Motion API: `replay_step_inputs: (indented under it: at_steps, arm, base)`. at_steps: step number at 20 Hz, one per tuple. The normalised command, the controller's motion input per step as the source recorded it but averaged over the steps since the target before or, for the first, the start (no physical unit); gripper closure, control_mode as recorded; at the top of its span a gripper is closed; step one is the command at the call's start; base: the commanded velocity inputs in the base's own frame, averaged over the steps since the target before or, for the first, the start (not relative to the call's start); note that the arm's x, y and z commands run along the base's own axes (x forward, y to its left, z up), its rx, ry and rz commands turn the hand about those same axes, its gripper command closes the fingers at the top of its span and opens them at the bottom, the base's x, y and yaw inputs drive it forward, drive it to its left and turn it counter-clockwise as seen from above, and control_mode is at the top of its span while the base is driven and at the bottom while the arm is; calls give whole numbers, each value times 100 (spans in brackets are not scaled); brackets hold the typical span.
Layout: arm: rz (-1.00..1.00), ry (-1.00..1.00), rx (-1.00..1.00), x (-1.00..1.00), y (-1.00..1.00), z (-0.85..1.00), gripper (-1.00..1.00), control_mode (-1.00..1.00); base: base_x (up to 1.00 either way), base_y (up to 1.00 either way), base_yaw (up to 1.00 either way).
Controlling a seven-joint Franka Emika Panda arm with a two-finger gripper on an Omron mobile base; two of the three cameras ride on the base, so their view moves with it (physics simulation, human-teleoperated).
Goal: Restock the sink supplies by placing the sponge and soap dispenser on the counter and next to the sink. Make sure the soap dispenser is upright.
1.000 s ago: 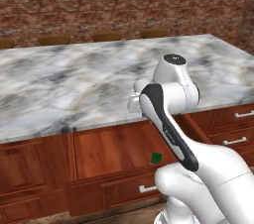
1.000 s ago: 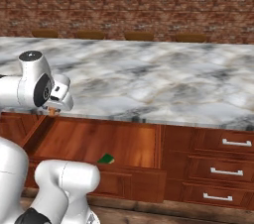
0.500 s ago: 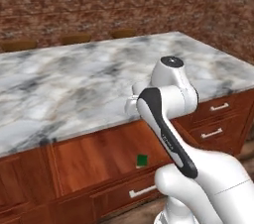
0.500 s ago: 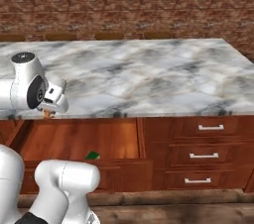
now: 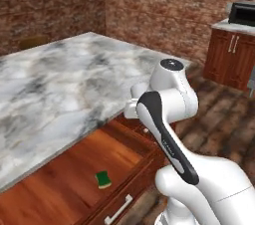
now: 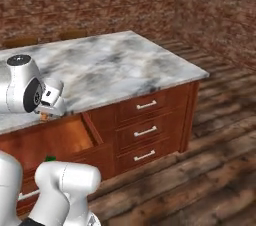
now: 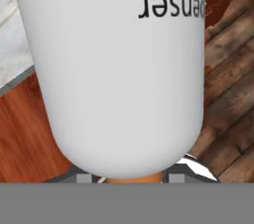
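Note:
The soap dispenser (image 7: 119,69), a pale whitish bottle with upside-down lettering, fills the hand view, and my gripper (image 6: 46,114) is shut on it. In the right base view the hand hangs just off the marble island's front edge, above the open drawer. In the left base view the hand (image 5: 132,108) is mostly hidden behind my own arm. The sponge (image 5: 103,179), green side up, lies flat on the floor of the open wooden drawer (image 5: 74,169), and a sliver of the sponge (image 6: 50,158) peeks out past my arm. The sink is out of view.
The sinkless marble island (image 5: 55,84) over reddish drawers (image 6: 145,130) is close ahead. The open drawer juts out toward my base. Wood floor (image 6: 200,170) lies open to the right. A far countertop with a dark appliance (image 5: 243,13) stands against the brick wall.
The whole picture has swung: the base has turned, so the island's end and the floor beyond it now show. The arm keeps its pose, with the bottle still gripped.

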Motion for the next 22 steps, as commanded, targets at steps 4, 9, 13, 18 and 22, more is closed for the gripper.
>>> replay_step_inputs:
  at_steps: [4,9,13,18,22]
  arm:
    - [0,0,0,0,0,0,100,100]
    - [0,0,0,0,0,0,100,100]
    - [0,0,0,0,0,0,100,100]
    - [0,0,0,0,0,0,100,100]
    - [0,0,0,0,0,0,100,100]
  base:
    - [-21,0,-76]
    - [-5,0,-75]
    - [0,0,-67]
    - [1,-13,-57]
    - [10,-23,-49]
